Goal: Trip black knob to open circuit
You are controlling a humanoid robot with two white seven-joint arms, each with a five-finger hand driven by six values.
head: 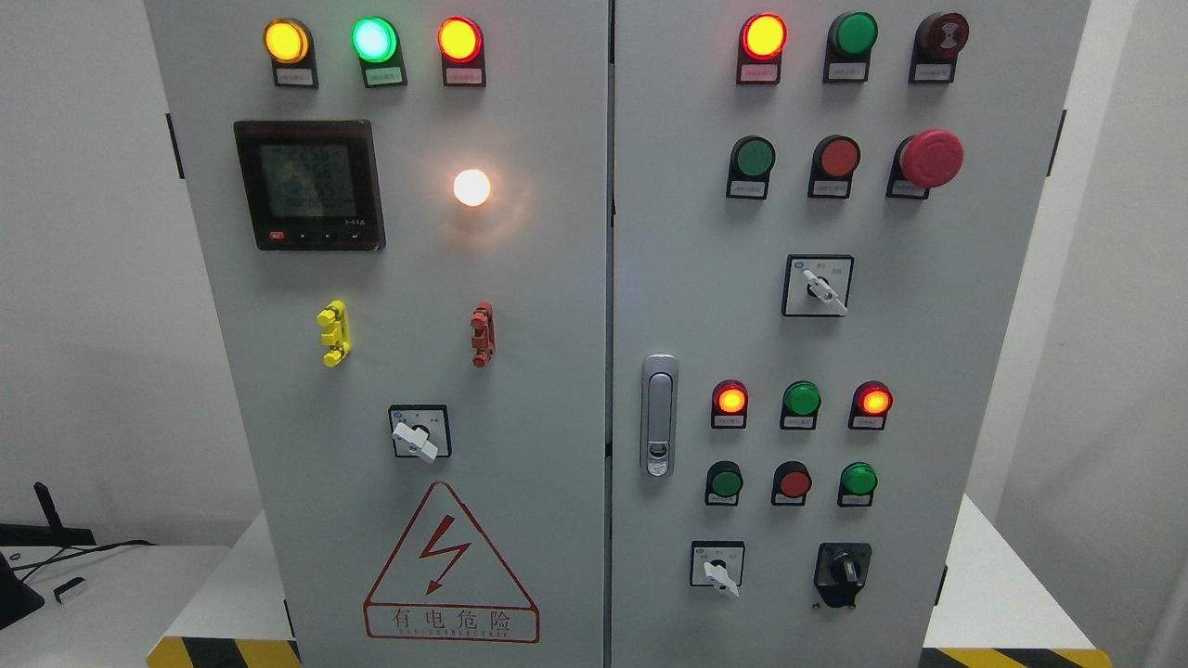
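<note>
The black knob (pixel 843 571) sits on a black plate at the lower right of the grey cabinet's right door (pixel 928 371). Its pointer stands roughly upright, leaning slightly left. To its left is a white-handled selector switch (pixel 718 568). No robot hand or arm shows anywhere in the head view.
The right door carries red and green lamps and buttons, a red mushroom stop button (pixel 930 158), another white selector (pixel 820 288) and a silver door latch (pixel 659 415). The left door holds a meter (pixel 309 184), lit lamps, a white selector (pixel 417 436) and a red warning triangle (pixel 449 566).
</note>
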